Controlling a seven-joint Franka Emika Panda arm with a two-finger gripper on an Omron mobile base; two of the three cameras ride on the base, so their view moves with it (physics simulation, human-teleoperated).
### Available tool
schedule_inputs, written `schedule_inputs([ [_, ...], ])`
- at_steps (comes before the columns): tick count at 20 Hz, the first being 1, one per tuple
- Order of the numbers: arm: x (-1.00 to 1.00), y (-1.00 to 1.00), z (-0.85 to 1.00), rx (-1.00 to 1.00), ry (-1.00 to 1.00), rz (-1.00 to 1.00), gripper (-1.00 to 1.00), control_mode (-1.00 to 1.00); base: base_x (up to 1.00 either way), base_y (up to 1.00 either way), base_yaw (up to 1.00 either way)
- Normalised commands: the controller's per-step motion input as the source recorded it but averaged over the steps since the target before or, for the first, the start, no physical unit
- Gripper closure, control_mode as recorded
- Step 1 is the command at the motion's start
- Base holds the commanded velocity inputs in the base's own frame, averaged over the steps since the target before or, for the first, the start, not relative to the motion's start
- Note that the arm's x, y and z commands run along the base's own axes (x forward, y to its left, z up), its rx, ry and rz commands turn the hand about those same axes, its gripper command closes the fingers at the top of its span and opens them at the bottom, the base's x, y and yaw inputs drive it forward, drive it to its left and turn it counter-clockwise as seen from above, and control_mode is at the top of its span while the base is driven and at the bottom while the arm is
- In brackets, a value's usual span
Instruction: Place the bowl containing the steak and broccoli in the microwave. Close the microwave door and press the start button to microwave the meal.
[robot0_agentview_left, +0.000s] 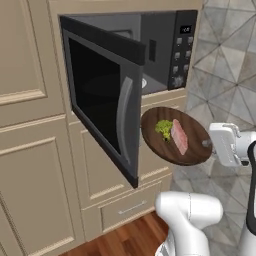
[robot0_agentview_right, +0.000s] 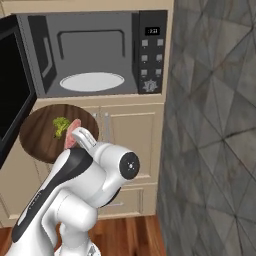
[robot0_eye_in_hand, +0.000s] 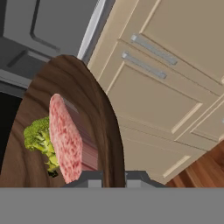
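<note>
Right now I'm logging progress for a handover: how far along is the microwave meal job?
Done: the bowl, with steak and broccoli inside, is lifted, the fingers clamping its rim. In hand: it hangs in front of the cabinets, below the microwave opening, beside the open microwave door. Left: set it on the turntable, shut the door, press start on the button panel.

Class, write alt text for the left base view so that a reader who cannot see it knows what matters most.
A white robot arm holds a round brown bowl by its rim, with a steak and broccoli in it, in the air below the opening of a built-in microwave. The microwave door stands wide open to the left, among beige cabinets.
</note>
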Motion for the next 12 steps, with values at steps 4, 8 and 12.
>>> schedule_inputs([
  [4, 0.00, 0.00, 0.00, 0.00, 0.00, 0.00, 1.00, 1.00, 0.42, -0.02, 0.13],
  [8, 0.00, 0.00, 0.00, 0.00, 0.00, 0.00, 1.00, 1.00, 0.39, -0.15, 0.17],
  [12, 0.00, 0.00, 0.00, 0.00, 0.00, 0.00, 1.00, 1.00, 0.26, -0.23, 0.23],
])
